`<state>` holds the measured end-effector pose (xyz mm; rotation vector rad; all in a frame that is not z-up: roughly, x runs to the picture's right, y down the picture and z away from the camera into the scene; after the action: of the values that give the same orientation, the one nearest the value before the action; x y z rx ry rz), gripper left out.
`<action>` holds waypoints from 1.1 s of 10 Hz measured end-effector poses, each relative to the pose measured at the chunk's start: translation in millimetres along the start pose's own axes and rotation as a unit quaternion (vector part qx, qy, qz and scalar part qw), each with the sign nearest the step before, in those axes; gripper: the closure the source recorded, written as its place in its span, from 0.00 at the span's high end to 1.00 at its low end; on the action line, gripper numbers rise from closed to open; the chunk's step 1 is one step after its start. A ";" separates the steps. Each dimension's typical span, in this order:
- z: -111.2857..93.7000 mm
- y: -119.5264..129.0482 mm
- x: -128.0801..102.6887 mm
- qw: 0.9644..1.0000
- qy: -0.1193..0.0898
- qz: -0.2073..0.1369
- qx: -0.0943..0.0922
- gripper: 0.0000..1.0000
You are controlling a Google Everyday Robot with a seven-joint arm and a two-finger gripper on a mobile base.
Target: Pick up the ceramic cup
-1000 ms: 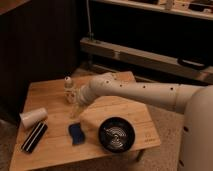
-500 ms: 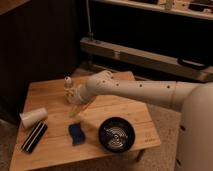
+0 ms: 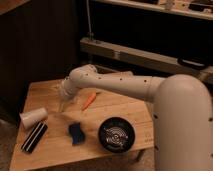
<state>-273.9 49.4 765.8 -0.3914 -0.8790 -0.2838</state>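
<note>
Hovering above the wooden table (image 3: 47, 92) with jaws spread wide and empty, presumably readied for a grasp, the gripper (image 3: 64, 103) hangs near the ceramic cup (image 3: 34, 117), which lies tipped on its side by the table's edge, just beside a black block (image 3: 34, 137).

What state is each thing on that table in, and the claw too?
Cup: lying on its side at the left of the table, untouched.
Claw: open, empty, pointing down over the table, right of the cup.
Bowl: upright, near the front edge.
Sponge: lying flat.
Black bar: lying flat, in front of the cup.
Orange stick: lying flat, mid-table.
</note>
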 end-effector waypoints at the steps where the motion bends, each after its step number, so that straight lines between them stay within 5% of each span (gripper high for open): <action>1: 8.9 -2.9 -0.6 1.000 -0.010 -0.006 -0.008 0.80; 5: 66.1 -4.8 -25.4 0.997 -0.048 -0.034 -0.058 0.80; 11: 117.7 12.5 -51.6 0.992 -0.071 -0.038 -0.095 0.80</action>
<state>-381.3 116.9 790.0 -0.5607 -1.0124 -0.4163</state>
